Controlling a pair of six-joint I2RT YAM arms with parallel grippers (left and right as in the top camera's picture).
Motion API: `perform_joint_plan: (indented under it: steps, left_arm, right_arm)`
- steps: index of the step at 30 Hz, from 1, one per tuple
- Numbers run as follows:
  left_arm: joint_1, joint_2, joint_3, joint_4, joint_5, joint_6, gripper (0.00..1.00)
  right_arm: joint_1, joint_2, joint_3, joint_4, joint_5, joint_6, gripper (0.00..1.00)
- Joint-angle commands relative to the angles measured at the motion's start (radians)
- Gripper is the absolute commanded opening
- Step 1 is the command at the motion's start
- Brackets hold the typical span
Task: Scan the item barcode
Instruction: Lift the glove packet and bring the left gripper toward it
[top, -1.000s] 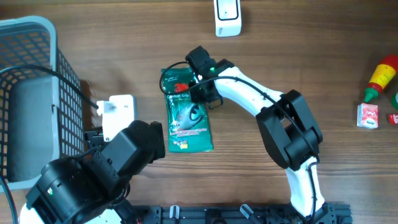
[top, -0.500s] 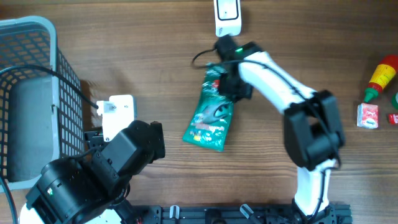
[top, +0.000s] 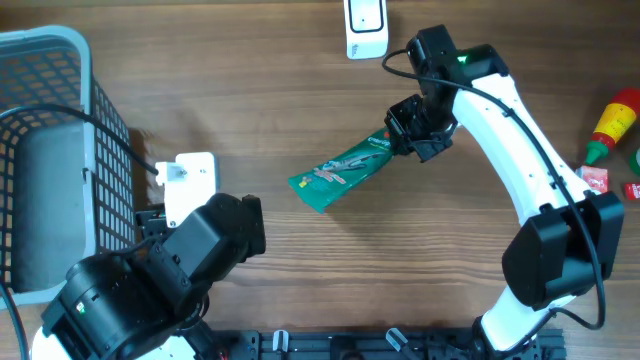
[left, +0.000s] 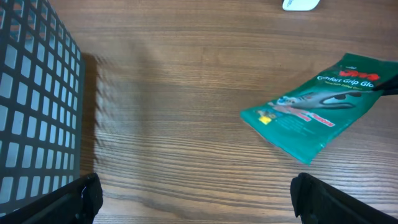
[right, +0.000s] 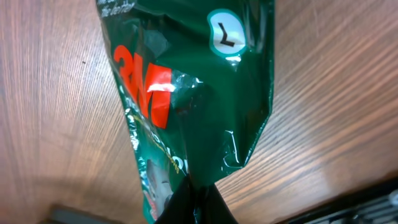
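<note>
Green plastic glove packet: one item. Near left, the left gripper stands released; one grey wire basket at left. Mid-table, the right gripper clenches the packet's far-right end. Its long axis runs near-left to far-right; a second ago it lay near-far. Far: one white scanner.

Right arm reaches to 1 o'clock, right fingers pinching the packet; left arm at 7 o'clock, left fingers wide apart.

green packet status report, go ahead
Right gripper shut on green packet, gripping one end. Left gripper open, empty, beside grey basket. White device at far table edge, nothing between it and packet.
</note>
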Motion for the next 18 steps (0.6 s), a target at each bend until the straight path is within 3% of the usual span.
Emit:
perform_joint_plan:
  steps: [1, 18]
  left_arm:
    - [0.001, -0.003, 0.003, 0.002, -0.002, -0.013, 1.0]
    - [0.001, -0.003, 0.003, -0.028, 0.002, -0.01, 1.0]
  right_arm:
    - [-0.005, -0.005, 0.01, -0.009, -0.029, 0.152, 0.04]
    - [-0.016, -0.005, 0.01, 0.011, -0.034, 0.172, 0.04]
